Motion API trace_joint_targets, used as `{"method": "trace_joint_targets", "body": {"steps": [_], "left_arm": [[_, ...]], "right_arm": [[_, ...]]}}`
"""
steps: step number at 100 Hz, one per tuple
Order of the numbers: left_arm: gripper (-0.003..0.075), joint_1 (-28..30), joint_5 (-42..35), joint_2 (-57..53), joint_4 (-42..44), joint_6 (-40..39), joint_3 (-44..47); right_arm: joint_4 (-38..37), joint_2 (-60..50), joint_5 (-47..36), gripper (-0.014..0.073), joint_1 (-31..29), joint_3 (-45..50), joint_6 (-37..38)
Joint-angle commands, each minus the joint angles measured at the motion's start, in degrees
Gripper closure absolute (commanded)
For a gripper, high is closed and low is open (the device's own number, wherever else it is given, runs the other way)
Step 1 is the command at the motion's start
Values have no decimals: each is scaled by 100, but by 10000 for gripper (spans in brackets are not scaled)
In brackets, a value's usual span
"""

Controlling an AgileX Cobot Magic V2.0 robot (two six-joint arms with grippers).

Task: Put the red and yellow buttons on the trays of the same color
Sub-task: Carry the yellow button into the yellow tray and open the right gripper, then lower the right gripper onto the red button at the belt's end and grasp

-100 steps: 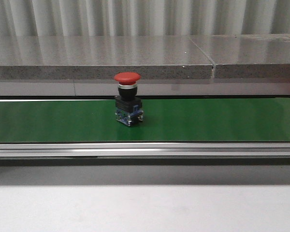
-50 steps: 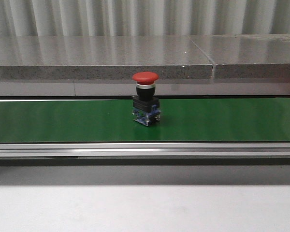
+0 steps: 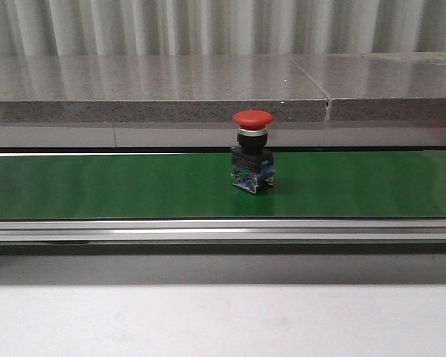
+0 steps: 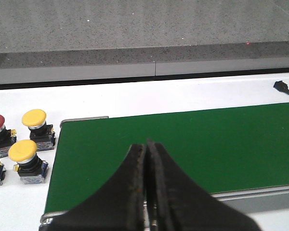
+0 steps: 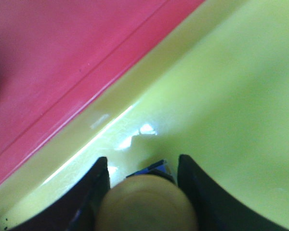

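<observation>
Red button point(image 3: 252, 151) carried rightward past frame centre on green belt point(image 3: 97, 186); left fingers point(image 4: 137, 185) closed empty; right fingers point(image 5: 192, 192) grip yellow button point(image 5: 147, 202) over yellow tray point(image 5: 231, 96).

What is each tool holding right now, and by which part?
The right tool grips a yellow button by its sides, over the yellow tray. The left tool is shut on nothing.

Red button point(image 3: 252, 151) stood alone mid-belt point(image 3: 97, 186); open belt on both sides, stone ledge point(image 3: 156, 93) close behind. Off the belt's end, four buttons point(image 4: 26, 149) crowded the white table point(image 4: 135, 98).
</observation>
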Motion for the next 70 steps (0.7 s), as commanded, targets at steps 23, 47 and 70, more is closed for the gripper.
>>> {"method": "trace_joint_targets", "body": {"steps": [23,47,70], "left_arm": [[740,-43,-463,7,-92,-15,-159],[740,-43,-463,7,-92,-15,-159],[740,-43,-463,7,-92,-15,-159]], "right_arm": [[114,-204,-226,119,-38,-176,-13],[217,-557,-123,64,-31,-185,-13],[315,-1445,164,64,72,-278,-13]]}}
